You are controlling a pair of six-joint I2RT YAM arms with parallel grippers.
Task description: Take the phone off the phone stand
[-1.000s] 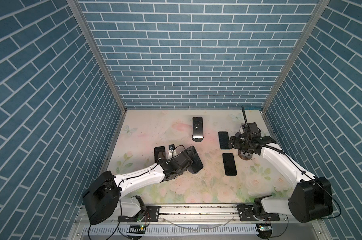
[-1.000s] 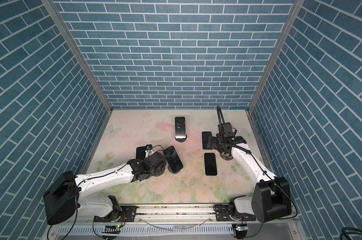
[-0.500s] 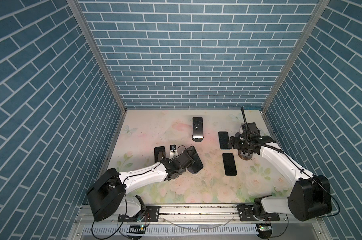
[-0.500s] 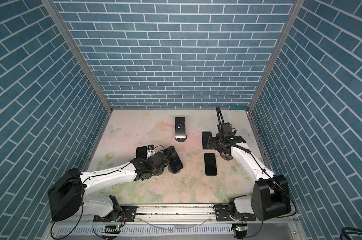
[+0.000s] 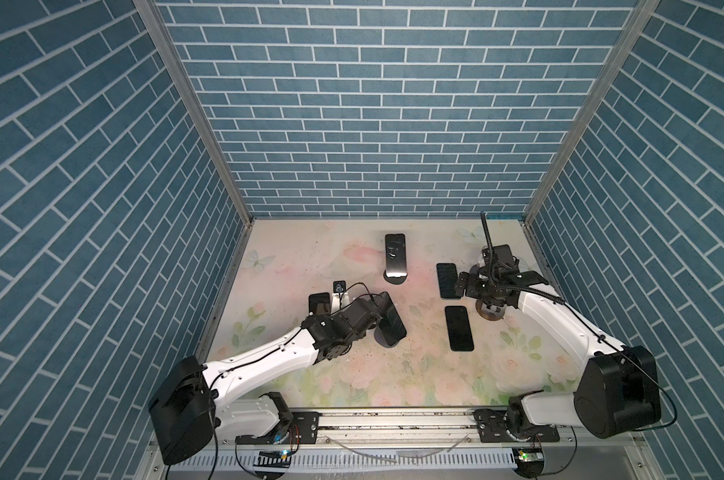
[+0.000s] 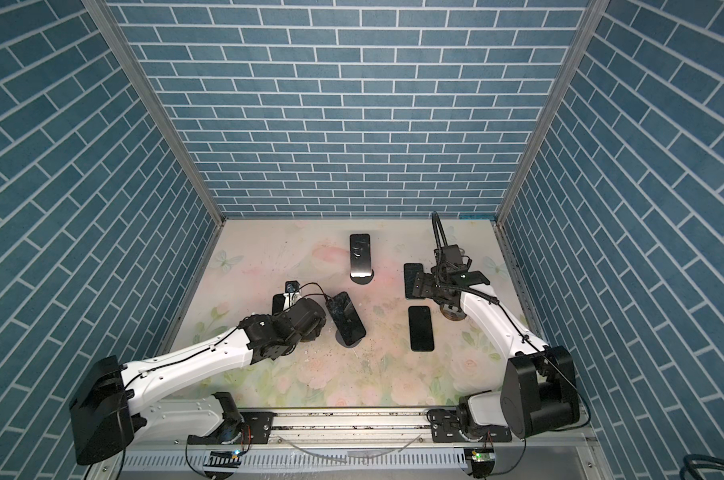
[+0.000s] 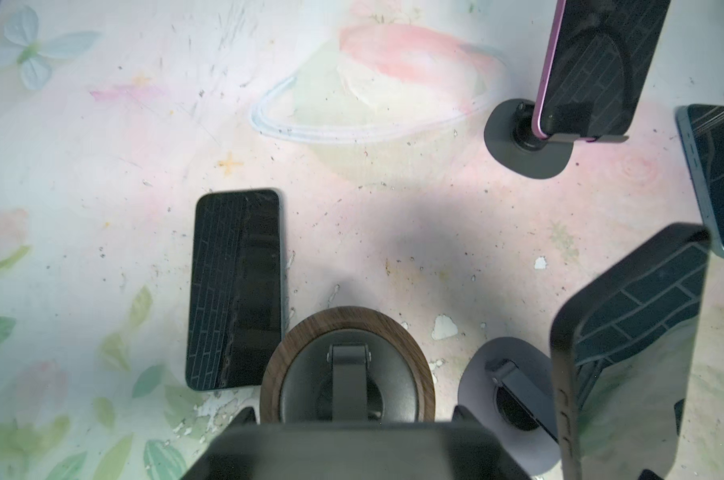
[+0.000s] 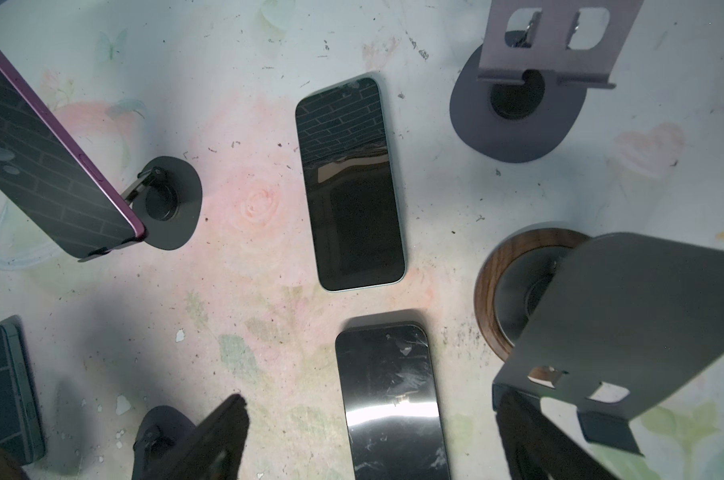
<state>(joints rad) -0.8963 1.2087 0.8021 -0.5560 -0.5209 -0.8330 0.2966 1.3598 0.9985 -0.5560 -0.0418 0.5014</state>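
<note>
A: Since a second ago the left gripper [image 7: 352, 415] has been drawn shut. The right arm and all the phones are found unshifted.

B: On what is it clamped?

A: On the plate of the bare wood stand [image 7: 348, 313]. In the left wrist view a fingertip is seen at each side edge of that plate.

B: Where is the phone to be found?

A: The phone [image 6: 346, 318] is leant on its grey stand [image 7: 476, 374], just beside the left gripper and apart from its fingers, toward the middle of the table [image 5: 294, 257].

B: Other items noted?

A: A flat phone [image 7: 235, 291] is seen lying just beside the wood stand's base. A purple phone [image 5: 395, 257] is propped on the back stand [image 5: 395, 279].

B: And the right side?

A: The right gripper [image 5: 462, 286] is held spread wide, with nothing gripped. In both top views it is seen over the edge of a second flat phone [image 5: 447, 280]. A third flat phone [image 5: 459, 328] is laid near it.
</note>
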